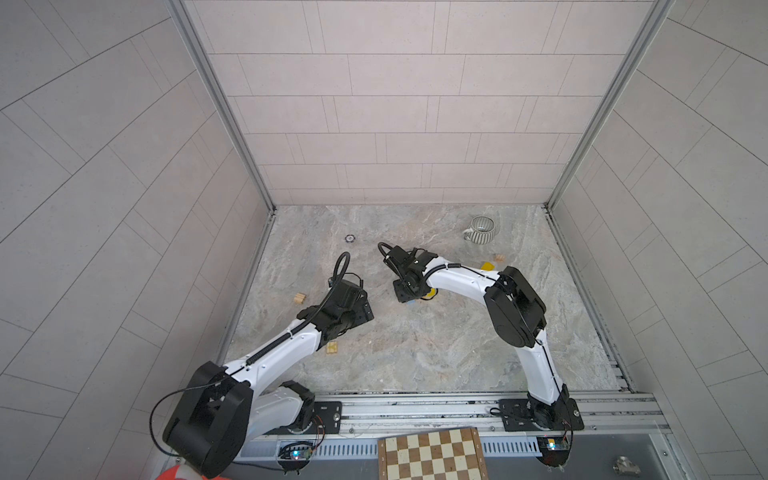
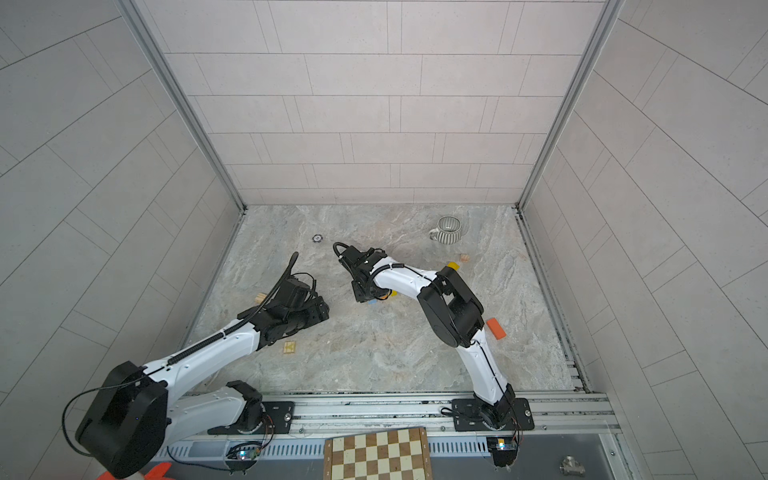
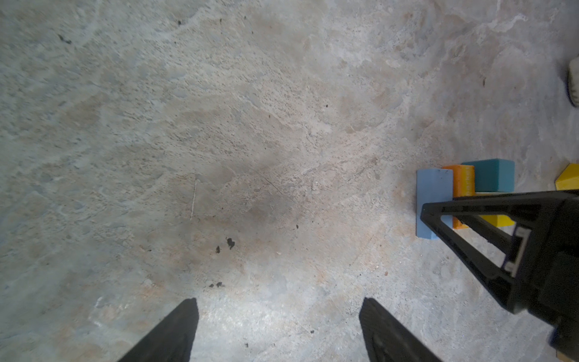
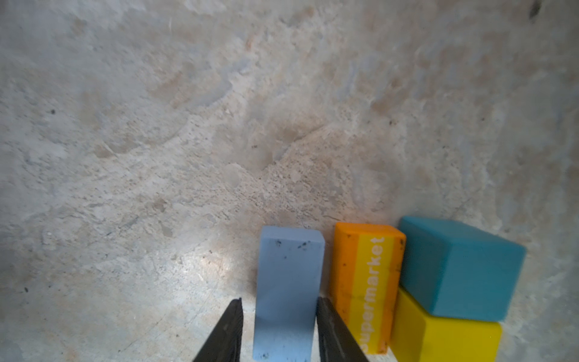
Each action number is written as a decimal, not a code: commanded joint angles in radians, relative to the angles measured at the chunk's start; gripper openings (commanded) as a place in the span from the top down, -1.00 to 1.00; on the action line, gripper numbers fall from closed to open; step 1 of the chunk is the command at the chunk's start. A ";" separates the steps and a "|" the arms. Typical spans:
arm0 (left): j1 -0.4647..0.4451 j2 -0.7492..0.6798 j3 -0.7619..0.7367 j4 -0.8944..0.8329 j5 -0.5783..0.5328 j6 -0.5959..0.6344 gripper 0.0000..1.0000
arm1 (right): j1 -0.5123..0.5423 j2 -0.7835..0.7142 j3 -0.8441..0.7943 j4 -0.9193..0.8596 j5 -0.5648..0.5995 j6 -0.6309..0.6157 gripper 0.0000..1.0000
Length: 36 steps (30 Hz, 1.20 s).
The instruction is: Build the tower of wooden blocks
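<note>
**Article under handling.** The light blue block point(image 4: 289, 275) is a flat, hard-edged slab of painted wood. It is judged light, rigid and not fragile, but the paint looks smooth, so a shallow pinch may slip. The two broad faces offer the best hold, taken low and square so that the slab does not pivot.

**Location.** The slab is near the middle of the bench point(image 1: 415, 353), directly under the right tool. It is just beside the orange "Supermarket" block point(image 4: 366, 282), with a narrow gap between them. A teal block point(image 4: 460, 266) and a yellow block point(image 4: 445, 338) touch each other on the far side of the orange one. The teal one rests beside the yellow. No tower of any height is evident. Other wood blocks lie scattered well apart, among them a natural cube point(image 1: 299, 297) and a lettered piece point(image 1: 331, 347).

**Right tool** point(image 4: 279, 299). The jaws are partly closed and straddle the slab across its broad faces. One finger lies against a face, while the other shows a sliver of bench between itself and the wood. A firm clamp cannot be confirmed.

**Left tool** point(image 3: 279, 302). The jaws stand wide apart over bare bench. The tool holds nothing and touches nothing.
</note>
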 commanded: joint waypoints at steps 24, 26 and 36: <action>0.013 -0.023 -0.003 -0.004 0.010 -0.003 -0.75 | 0.007 -0.013 0.060 -0.065 0.034 0.003 0.55; 0.012 -0.015 0.004 -0.003 0.016 -0.003 -0.75 | 0.004 -0.020 0.067 -0.078 0.035 -0.002 0.55; 0.012 0.012 0.047 -0.023 0.038 0.004 -0.75 | -0.014 -0.053 0.072 -0.103 0.030 -0.015 0.47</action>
